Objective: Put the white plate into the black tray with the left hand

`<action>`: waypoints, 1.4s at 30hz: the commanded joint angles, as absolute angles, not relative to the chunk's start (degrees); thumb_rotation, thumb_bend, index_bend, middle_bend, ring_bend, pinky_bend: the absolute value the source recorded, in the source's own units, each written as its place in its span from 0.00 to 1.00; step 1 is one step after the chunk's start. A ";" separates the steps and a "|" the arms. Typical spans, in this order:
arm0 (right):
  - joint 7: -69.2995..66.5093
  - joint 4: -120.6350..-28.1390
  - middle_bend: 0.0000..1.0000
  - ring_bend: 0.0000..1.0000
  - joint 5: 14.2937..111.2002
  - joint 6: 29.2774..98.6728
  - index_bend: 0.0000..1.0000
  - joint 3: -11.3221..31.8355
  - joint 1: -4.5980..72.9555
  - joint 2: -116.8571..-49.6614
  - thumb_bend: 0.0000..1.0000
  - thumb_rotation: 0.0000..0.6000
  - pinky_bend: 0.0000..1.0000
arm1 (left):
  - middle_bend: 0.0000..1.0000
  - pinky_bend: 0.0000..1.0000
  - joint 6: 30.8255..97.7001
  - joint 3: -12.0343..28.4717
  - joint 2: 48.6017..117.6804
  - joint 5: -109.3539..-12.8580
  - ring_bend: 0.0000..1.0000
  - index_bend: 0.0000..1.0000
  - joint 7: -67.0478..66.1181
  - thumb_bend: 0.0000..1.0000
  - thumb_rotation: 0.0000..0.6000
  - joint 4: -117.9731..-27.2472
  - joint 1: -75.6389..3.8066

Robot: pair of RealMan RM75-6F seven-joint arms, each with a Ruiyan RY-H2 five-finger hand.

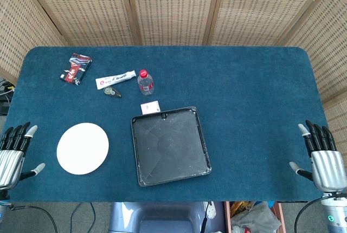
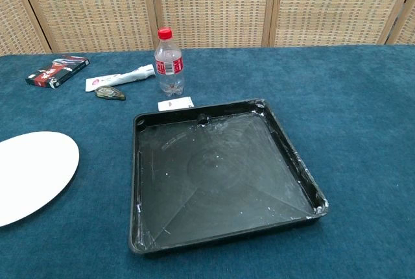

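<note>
The white plate [image 1: 82, 148] lies flat on the blue table, left of the black tray [image 1: 169, 145]; the chest view shows the plate [image 2: 29, 175] cut off at the left edge and the empty tray [image 2: 220, 172] in the middle. My left hand [image 1: 13, 153] hovers at the table's left edge, fingers spread, holding nothing, a short gap left of the plate. My right hand [image 1: 322, 158] hovers at the right edge, fingers apart and empty. Neither hand appears in the chest view.
Behind the tray stand a clear bottle with a red cap [image 1: 145, 82], a small white card [image 1: 149, 106], a white tube [image 1: 115, 79], a dark small object [image 1: 113, 92] and a black-red packet [image 1: 76, 68]. Wicker screens close off the back.
</note>
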State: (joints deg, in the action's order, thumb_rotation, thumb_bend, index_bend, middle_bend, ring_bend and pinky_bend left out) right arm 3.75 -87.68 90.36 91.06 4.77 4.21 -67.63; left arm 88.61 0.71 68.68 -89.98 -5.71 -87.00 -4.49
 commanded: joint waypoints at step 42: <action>2.58 -88.48 0.00 0.00 89.57 90.24 0.00 4.89 4.25 -66.97 0.00 1.00 0.00 | 0.00 0.00 84.45 -6.75 94.94 -95.82 0.00 0.27 13.43 0.38 1.00 -49.98 -3.98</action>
State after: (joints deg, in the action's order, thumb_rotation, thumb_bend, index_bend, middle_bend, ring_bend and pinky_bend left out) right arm 2.58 -88.48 89.58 90.23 4.88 4.25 -66.96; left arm 84.66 -6.81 94.15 -96.04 13.15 -50.70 -4.05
